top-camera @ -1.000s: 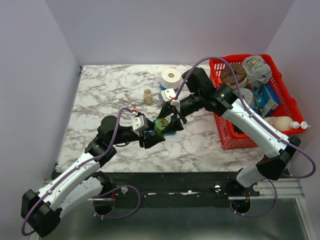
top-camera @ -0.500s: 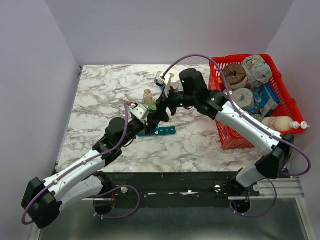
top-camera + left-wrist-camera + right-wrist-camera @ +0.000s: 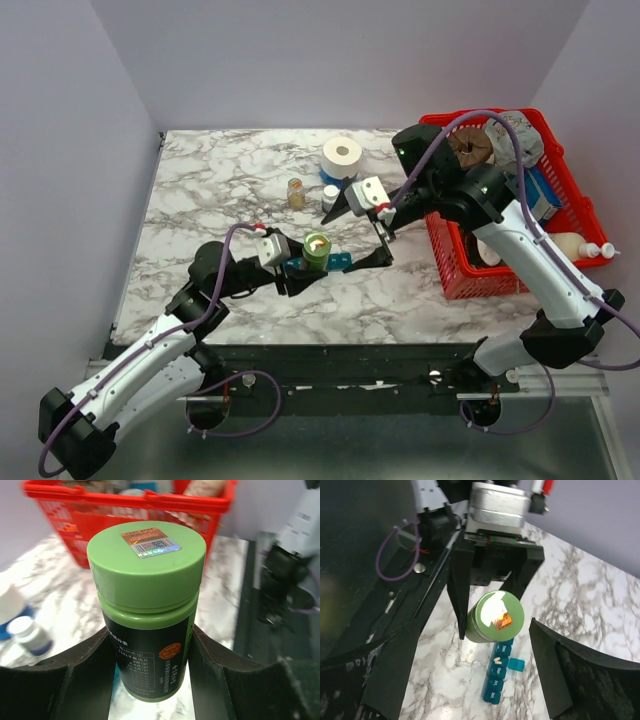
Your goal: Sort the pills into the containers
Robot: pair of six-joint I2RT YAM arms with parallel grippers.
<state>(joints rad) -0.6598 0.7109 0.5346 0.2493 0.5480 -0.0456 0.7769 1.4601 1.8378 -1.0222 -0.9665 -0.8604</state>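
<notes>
left gripper (image 3: 306,268): pinching a round green plastic bottle with a green lid (image 3: 147,605), held upright
right gripper (image 3: 358,238): jaws spread wide, nothing in them, right by the bottle
pill organizer: long teal plastic strip of compartments (image 3: 497,677), flat on the white marble table (image 3: 220,190), one end hidden behind the bottle

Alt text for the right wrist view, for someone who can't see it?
The left gripper holds a green bottle upright. The teal organizer lies on the marble table beside it, one lid open. The right gripper is open wide, holding nothing.

One green bottle (image 3: 316,248), one pill organizer (image 3: 338,262), one basket (image 3: 455,278)
</notes>
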